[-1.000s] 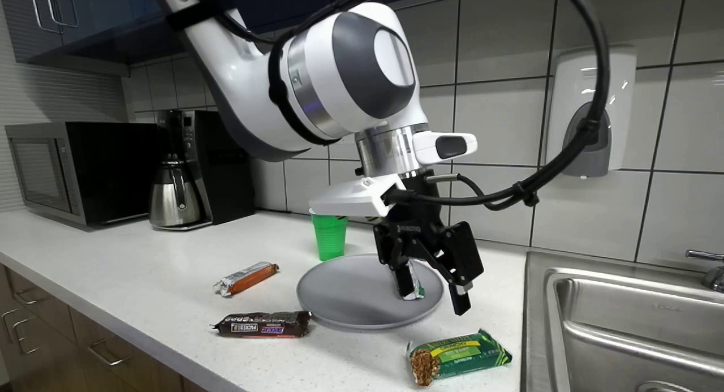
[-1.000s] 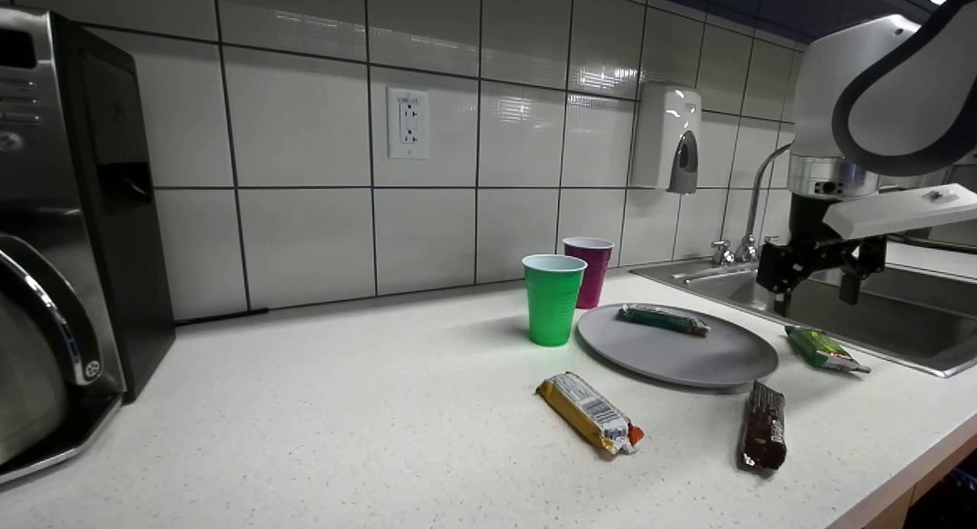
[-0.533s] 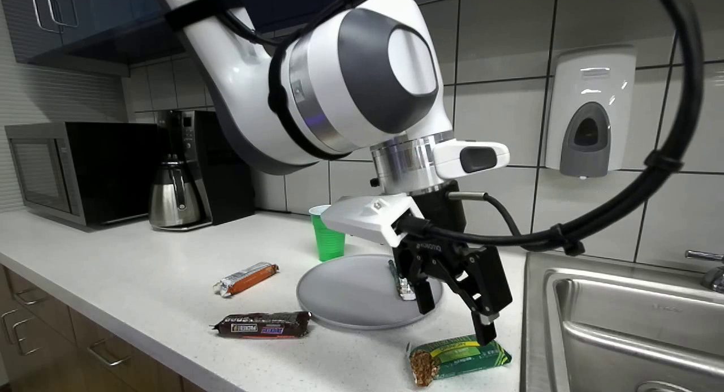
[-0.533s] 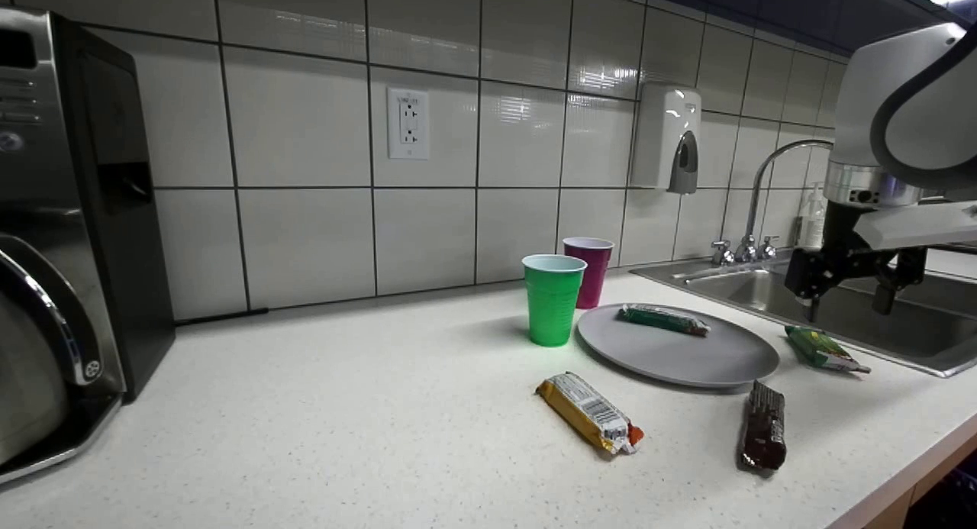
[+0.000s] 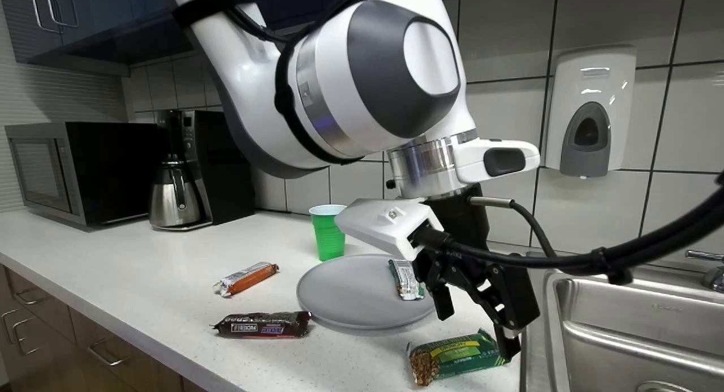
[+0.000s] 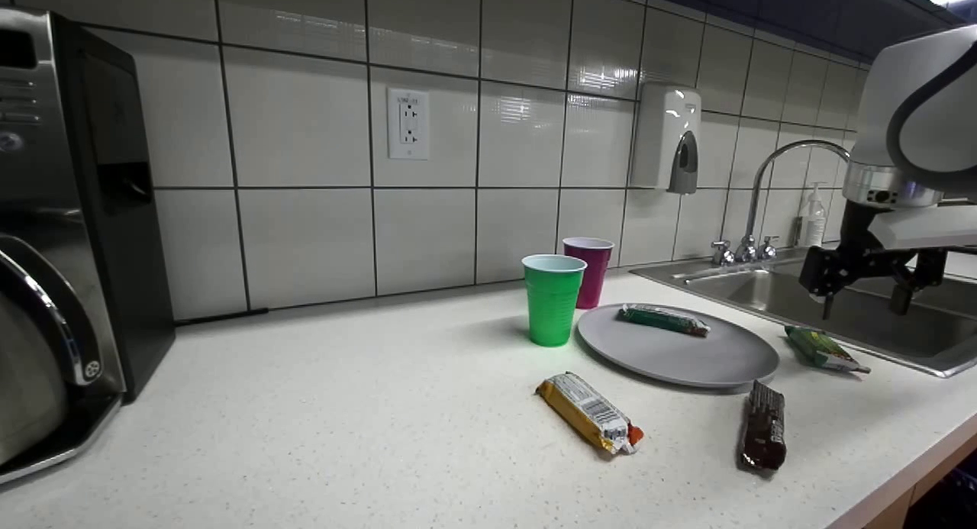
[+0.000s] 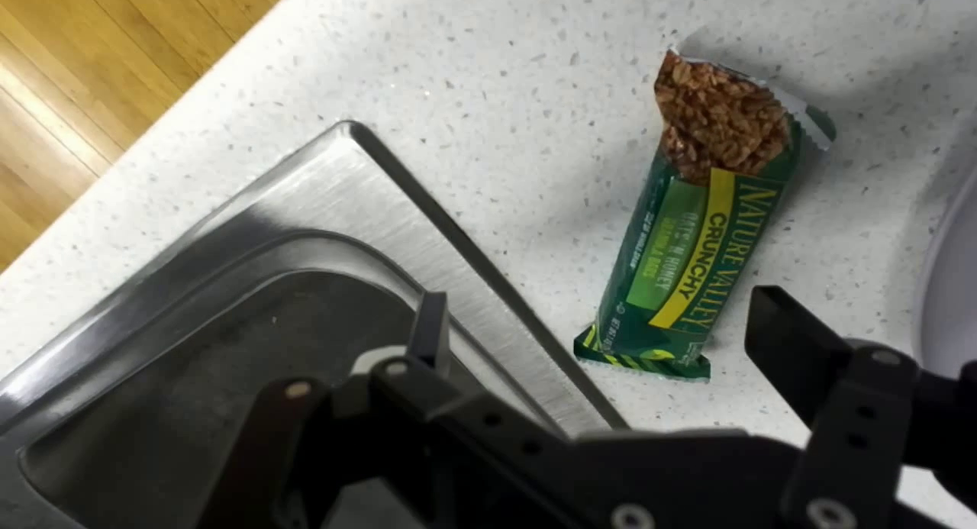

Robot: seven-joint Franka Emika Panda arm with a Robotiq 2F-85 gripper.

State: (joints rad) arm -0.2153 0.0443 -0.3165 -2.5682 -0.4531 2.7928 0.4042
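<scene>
While the counter (image 7: 488, 117) is carrying the sink (image 7: 320, 193) on one side and the plate (image 5: 350, 293) on the other, the gripper (image 5: 478, 331) is hanging spread, pinching nothing. The granola bar (image 7: 691, 224) is lying near it, between sink and plate. Any skewed descent could be knocking the sink; off-centre closing could be spinning the bar.

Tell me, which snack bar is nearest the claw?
The green bar by the sink: it alone shows in the wrist view. Farther from the claw, the other green bar sits on the plate, the brown bar and orange bar on the counter.
</scene>
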